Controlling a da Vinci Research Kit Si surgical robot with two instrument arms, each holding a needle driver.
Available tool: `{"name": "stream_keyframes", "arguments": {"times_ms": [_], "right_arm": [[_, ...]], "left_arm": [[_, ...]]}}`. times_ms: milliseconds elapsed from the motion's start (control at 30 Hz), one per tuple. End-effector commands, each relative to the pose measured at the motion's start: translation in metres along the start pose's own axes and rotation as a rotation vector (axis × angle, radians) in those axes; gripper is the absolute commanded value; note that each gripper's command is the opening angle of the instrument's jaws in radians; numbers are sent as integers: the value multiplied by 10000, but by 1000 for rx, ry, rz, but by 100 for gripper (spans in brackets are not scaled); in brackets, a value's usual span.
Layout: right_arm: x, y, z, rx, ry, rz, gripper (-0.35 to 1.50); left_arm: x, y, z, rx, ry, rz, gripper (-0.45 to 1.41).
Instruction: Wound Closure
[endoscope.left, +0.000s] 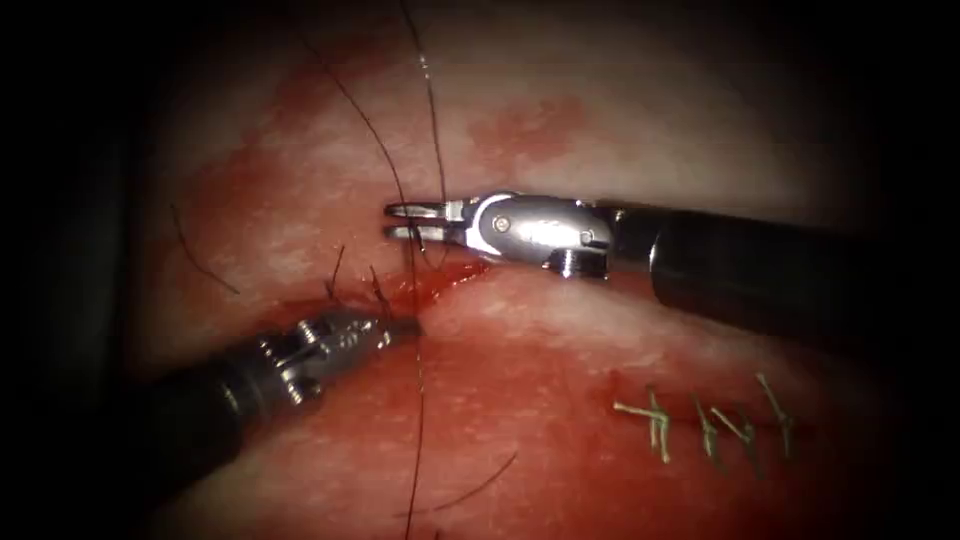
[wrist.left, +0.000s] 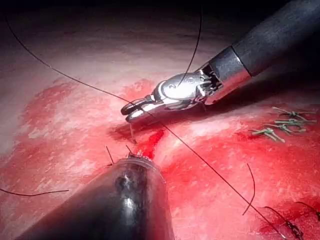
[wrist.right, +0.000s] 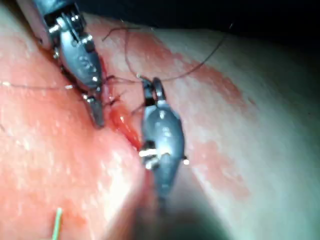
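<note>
The tissue (endoscope.left: 540, 330) has a cut (endoscope.left: 445, 278) with red fluid in it. My right tool (endoscope.left: 400, 221) hovers just above the cut's far edge, and its jaws stand slightly apart. A long dark thread (endoscope.left: 418, 420) crosses in front of them and runs on down over the tissue. In the left wrist view the same thread (wrist.left: 210, 167) passes in front of the right tool (wrist.left: 131, 111). A short pale sliver (wrist.left: 132, 133) hangs under those jaws; needle or thread, I cannot tell. My left tool (endoscope.left: 405, 326) is shut, its tip at the cut's near edge beside short thread ends (endoscope.left: 335, 272). What it grips is hidden.
A second strand of thread (endoscope.left: 432, 110) climbs from the right tool out of the picture. Green stitches (endoscope.left: 700, 420) close an older cut at the lower right. Loose thread pieces (endoscope.left: 200, 255) lie on the tissue to the left. Red fluid stains the tissue around the cut.
</note>
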Motion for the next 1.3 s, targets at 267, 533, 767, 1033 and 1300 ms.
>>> {"name": "stream_keyframes", "arguments": {"times_ms": [267, 533, 767, 1033, 1300], "right_arm": [[-8, 0, 11, 42, -61, 107, -35], [-18, 3, 13, 41, -76, 239, -35], [-17, 6, 15, 39, -82, 366, -35], [-18, 11, 14, 38, -88, 421, -35], [-16, 15, 13, 53, -89, 500, -35]], "left_arm": [[-4, -4, 2, 0, -9, 0, -43], [-8, -7, -2, 1, -11, 0, -42], [-8, -7, 0, 2, -14, 0, -42], [-8, -8, 0, -1, -13, 0, -43], [-9, -10, 4, 0, -15, 2, -43]]}}
